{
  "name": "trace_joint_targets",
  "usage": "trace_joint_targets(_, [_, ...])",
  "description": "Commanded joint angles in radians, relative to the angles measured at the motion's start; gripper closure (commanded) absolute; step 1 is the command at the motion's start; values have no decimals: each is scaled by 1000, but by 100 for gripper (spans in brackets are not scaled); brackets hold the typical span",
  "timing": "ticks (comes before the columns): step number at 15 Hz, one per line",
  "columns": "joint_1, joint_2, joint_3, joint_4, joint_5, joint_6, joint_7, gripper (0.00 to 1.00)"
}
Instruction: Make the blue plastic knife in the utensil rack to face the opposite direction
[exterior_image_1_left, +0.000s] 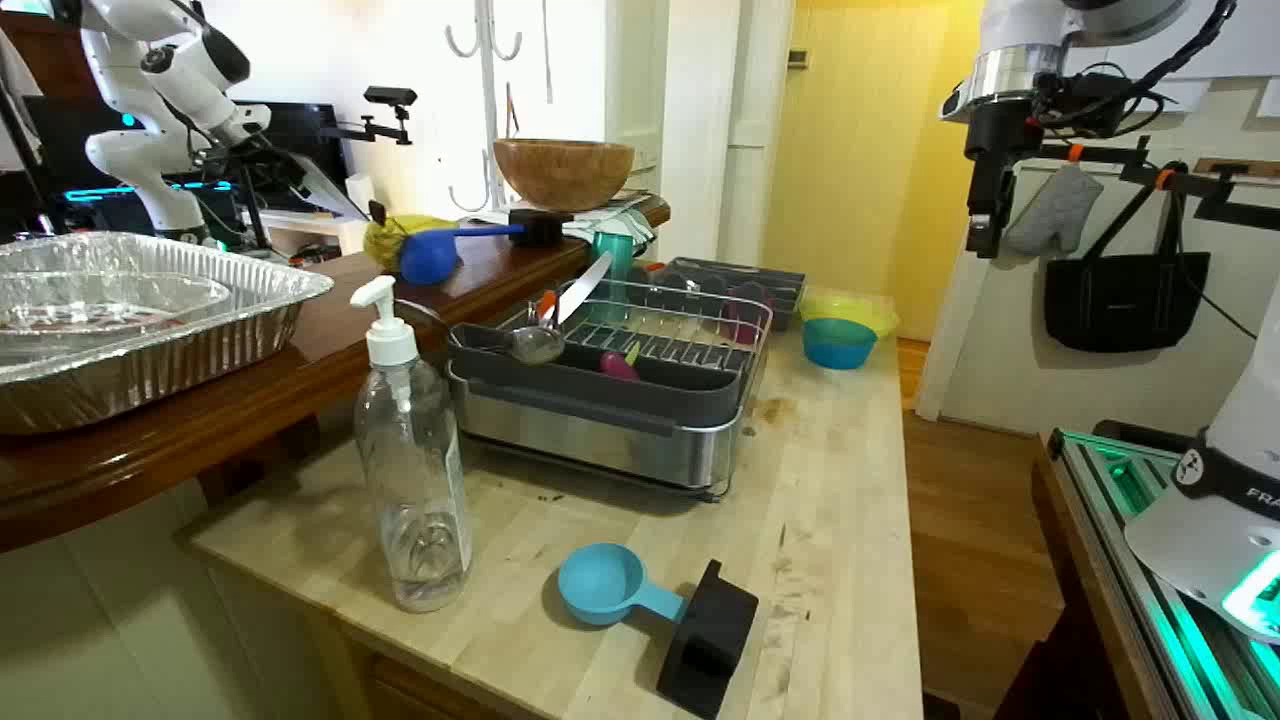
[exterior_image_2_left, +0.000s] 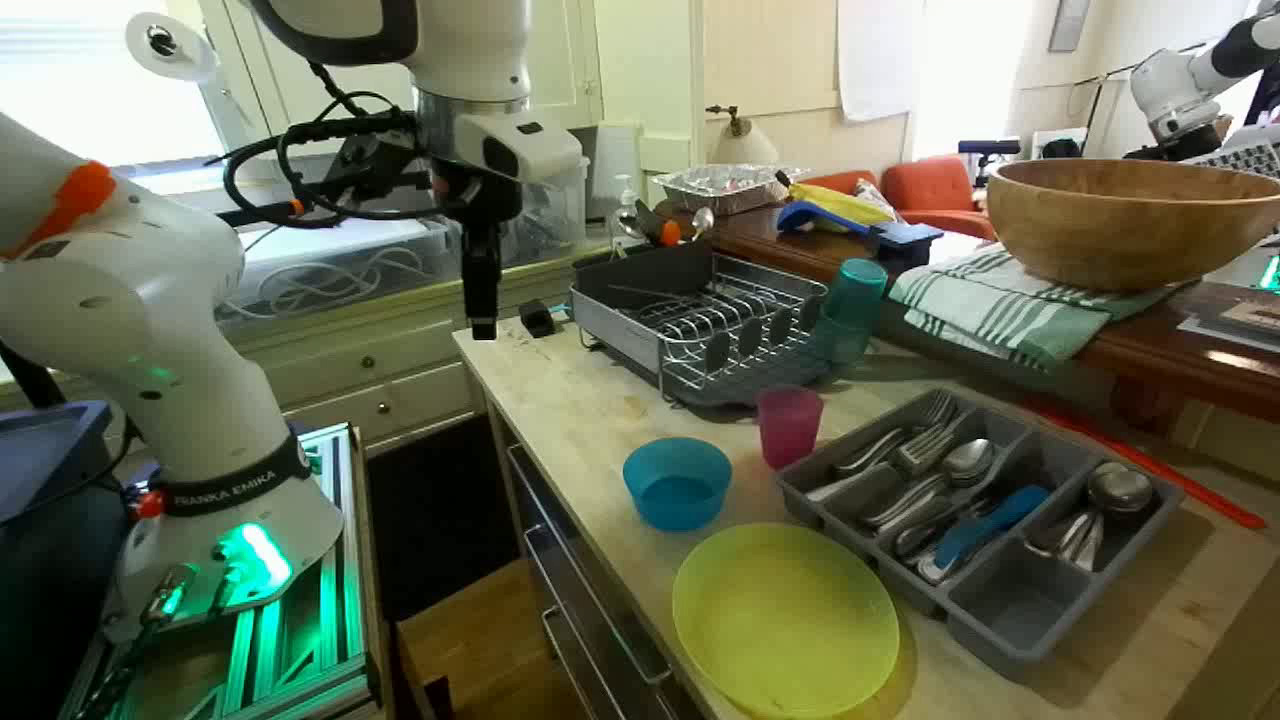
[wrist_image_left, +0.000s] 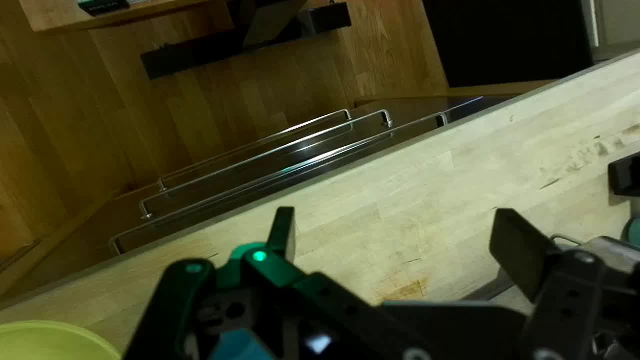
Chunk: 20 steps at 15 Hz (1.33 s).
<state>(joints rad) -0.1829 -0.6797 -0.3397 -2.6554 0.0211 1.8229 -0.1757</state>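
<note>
Wrist view: my end effector (wrist_image_left: 399, 237), one, jaws spread wide, table (wrist_image_left: 375, 240) showing between. In an exterior view, at its four o'clock: blue plastic knife (exterior_image_2_left: 992, 530), one, lying among metal flatware (exterior_image_2_left: 968, 460) in the grey cutlery tray (exterior_image_2_left: 1018, 602). Dish-drying rack (exterior_image_2_left: 620, 318), one, at that tray's ten o'clock. Yellow plate (exterior_image_2_left: 785, 615), one, at its eight o'clock.

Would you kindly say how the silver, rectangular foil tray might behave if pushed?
The foil tray may buckle, looking thin and fluted. Being foil, it's probably light. Broad and low, it would more likely slide than tip.
</note>
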Motion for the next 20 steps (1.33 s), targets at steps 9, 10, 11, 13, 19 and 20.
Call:
trace_joint_targets(9, [-16, 110, 1, 63, 59, 80, 18, 0])
trace_joint_targets(10, [-17, 144, 3, 81, 73, 116, 37, 0])
trace_joint_targets(11, [-14, 183, 2, 100, 90, 159, 45, 0])
trace_joint_targets(13, [-8, 260, 0, 137, 128, 235, 51, 0])
trace_joint_targets(19, [-4, 480, 14, 270, 207, 381, 35, 0])
trace_joint_targets(20, [-4, 513, 15, 296, 217, 390, 29, 0])
